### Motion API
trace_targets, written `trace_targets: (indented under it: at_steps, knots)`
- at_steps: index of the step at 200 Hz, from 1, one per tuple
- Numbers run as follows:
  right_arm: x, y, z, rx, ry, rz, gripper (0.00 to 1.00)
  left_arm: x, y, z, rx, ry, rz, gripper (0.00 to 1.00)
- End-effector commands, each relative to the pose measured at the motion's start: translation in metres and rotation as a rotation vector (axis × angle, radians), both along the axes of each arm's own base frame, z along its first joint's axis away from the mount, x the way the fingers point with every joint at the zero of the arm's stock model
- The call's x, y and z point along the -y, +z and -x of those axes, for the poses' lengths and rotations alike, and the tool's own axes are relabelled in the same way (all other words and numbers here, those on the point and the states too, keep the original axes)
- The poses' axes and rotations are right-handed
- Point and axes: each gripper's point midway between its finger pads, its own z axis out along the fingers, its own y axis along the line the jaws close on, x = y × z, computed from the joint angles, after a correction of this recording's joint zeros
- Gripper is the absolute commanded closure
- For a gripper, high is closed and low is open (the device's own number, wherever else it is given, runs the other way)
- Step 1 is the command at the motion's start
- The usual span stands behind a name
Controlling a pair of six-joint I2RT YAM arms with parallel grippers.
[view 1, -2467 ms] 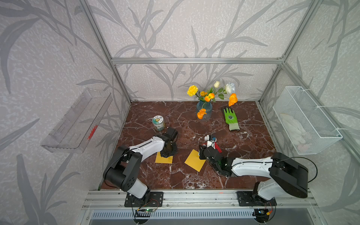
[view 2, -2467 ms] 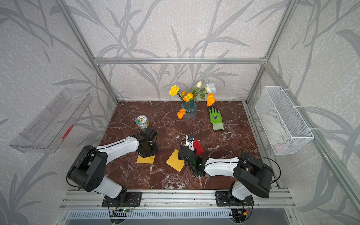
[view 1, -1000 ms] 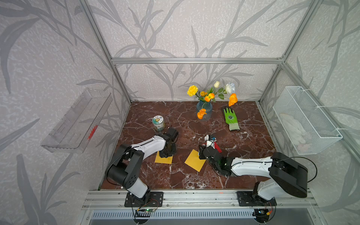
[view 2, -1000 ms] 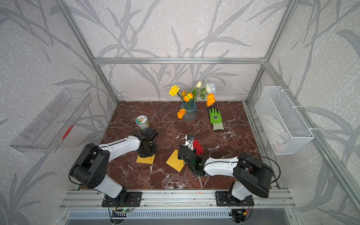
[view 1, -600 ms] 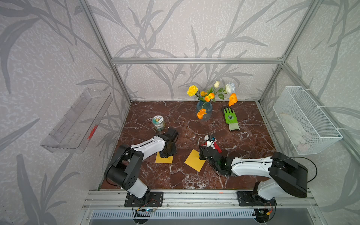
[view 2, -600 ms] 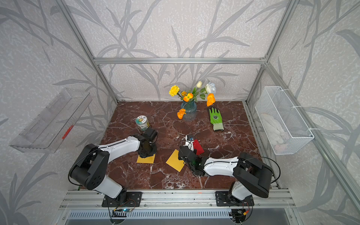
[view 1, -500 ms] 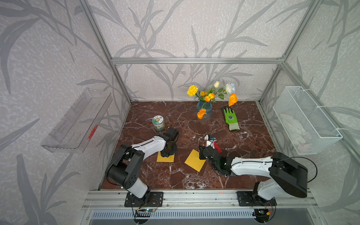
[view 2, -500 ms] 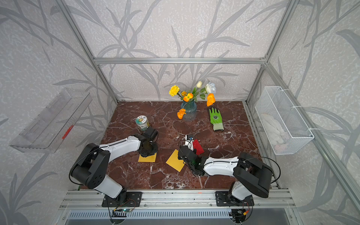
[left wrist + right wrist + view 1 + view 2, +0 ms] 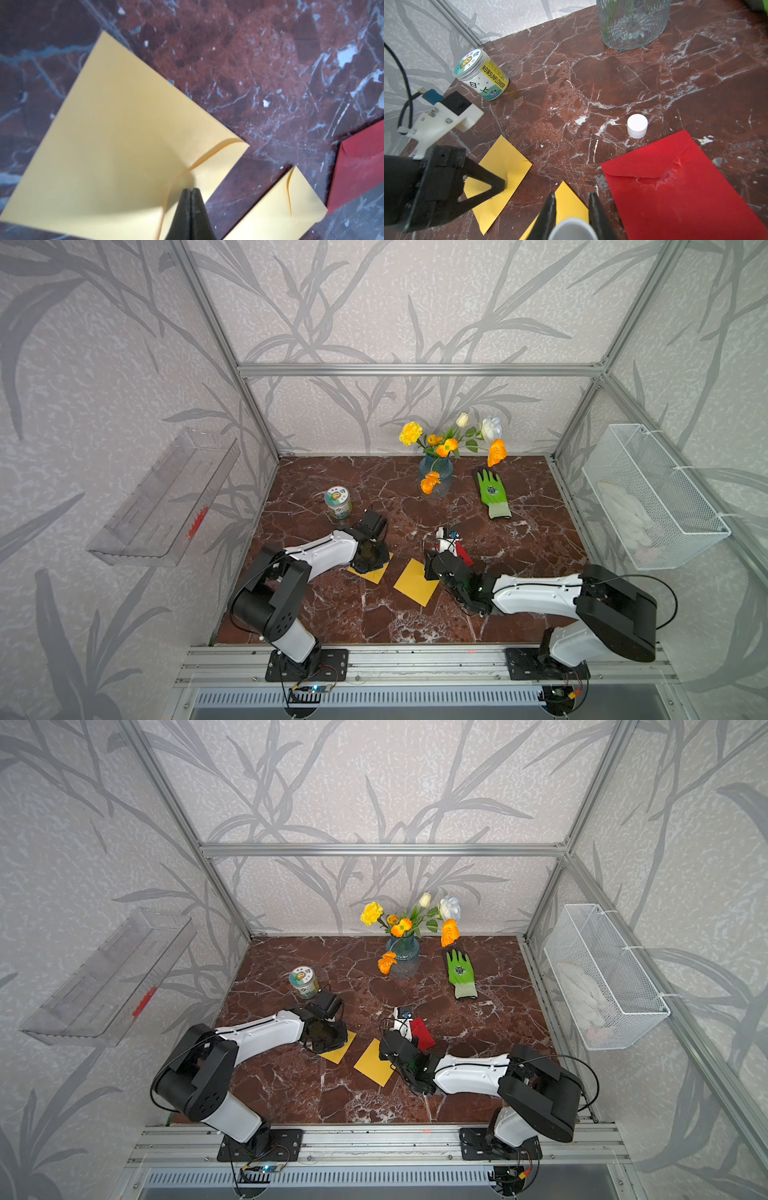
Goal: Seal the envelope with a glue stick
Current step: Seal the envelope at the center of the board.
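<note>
Glue stick (image 9: 572, 228) gripped in right hand (image 9: 572, 195), left hand (image 9: 190, 190) pressing on paper

Glue stick sits between the two fingers of the right hand, which are closed on its white round body. Only its end shows in the right wrist view, just behind the fingertips, and the label is hidden. Its white ribbed cap (image 9: 637, 125) stands alone on the surface (image 9: 591, 83), ahead of the right hand and just beside the upper edge of a red envelope (image 9: 675, 187).

I judge that the tube is light, stiff and made of smooth plastic. It can therefore slip or turn in the fingers when it is pushed against paper. The hold should be around the middle of the body, away from the soft glue end.

The left hand is closed with nothing between its fingers. Its tips press down on a yellow envelope (image 9: 114, 135), right at the point of the curved flap. The paper looks thin, matte and flat, with sharp corners, and the flap edge lifts slightly beside the tips. Such paper is very light and bends easily. It will probably slide on the polished, marble-patterned surface, so pressing from above suits it better than pinching.

A second yellow envelope (image 9: 569, 199) lies between the two hands, with one corner under the fingers of the right hand. The flap of the red envelope has a rough, crumpled patch near its point. This suggests that the paper is easily damaged where glue has touched it.
</note>
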Motion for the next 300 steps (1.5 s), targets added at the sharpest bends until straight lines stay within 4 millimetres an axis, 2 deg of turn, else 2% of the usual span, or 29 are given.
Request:
trace_targets:
  at_steps: [1, 30, 84, 155, 201, 255, 300]
  knots:
    - [-0.007, 0.02, -0.004, 0.027, 0.009, -0.033, 1.0, 0.0, 0.035, -0.003, 0.044, -0.043, -0.01, 0.98]
    - [-0.007, 0.019, -0.003, 0.022, 0.012, -0.03, 1.0, -0.009, 0.041, -0.003, 0.062, -0.05, -0.055, 0.96]
    - [-0.005, 0.018, -0.002, 0.02, 0.006, -0.029, 1.0, -0.011, 0.014, -0.002, 0.022, -0.079, -0.099, 1.0]
    - [-0.002, 0.013, -0.002, 0.01, -0.005, -0.018, 1.0, -0.01, -0.001, -0.002, -0.005, -0.096, -0.114, 1.0]
    - [-0.001, 0.01, -0.002, 0.004, -0.008, -0.012, 1.0, -0.016, -0.018, 0.002, -0.036, -0.097, -0.151, 1.0]
    - [0.002, 0.01, -0.001, 0.003, -0.014, -0.01, 1.0, -0.032, -0.06, 0.021, -0.117, -0.088, -0.233, 1.0]
    - [0.002, 0.008, -0.001, -0.004, -0.016, -0.011, 1.0, -0.036, -0.074, 0.038, -0.16, -0.12, -0.294, 1.0]
